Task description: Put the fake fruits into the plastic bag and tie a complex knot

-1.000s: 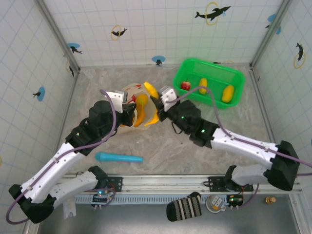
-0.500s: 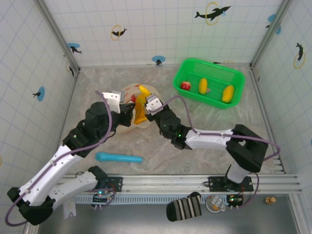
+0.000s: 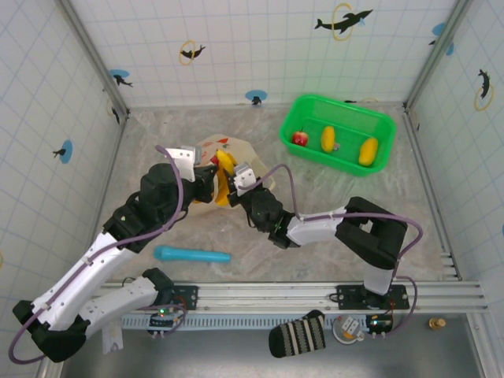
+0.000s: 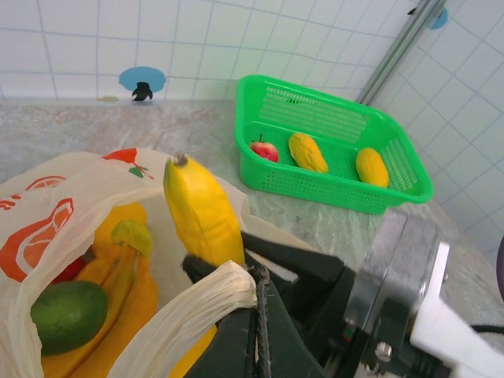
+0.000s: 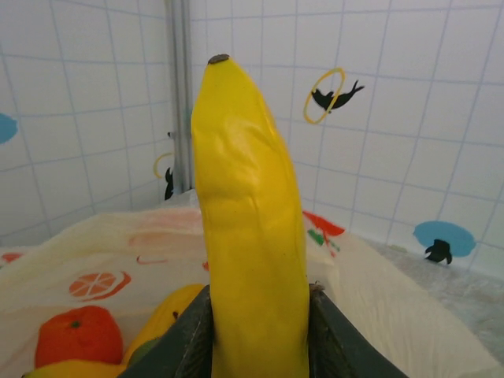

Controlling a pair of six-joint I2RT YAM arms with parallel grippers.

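1. While we were in the bag-filling step, the right gripper (image 5: 256, 335) was closed partway around the lower end of a yellow banana (image 5: 252, 205). It held the banana upright, right over the mouth of the plastic bag (image 4: 55, 197).
2. Left gripper (image 4: 257, 335) was pinched fully shut on the bag handle (image 4: 209, 295), lifting it, which propped the mouth open toward the other arm.
3. Down inside the bag we could see a green fruit (image 4: 69, 315), a red one and more yellow banana-ish pieces.
4. Well apart from the bag, the green basket (image 4: 315, 187) had a red apple (image 4: 265, 150) and two yellow fruits (image 4: 309, 151) in it. So we figured loading wasn't finished and the knot hadn't been started.
5. Next move, as we judged it: lower the banana into the opening and spread the fingers. Watch out for the raised handle, which sat just beside the banana. A snag there could pull the bag shut.
6. A blue tube (image 3: 191, 254) lay near the left arm. Not a fruit, so we'd leave it.
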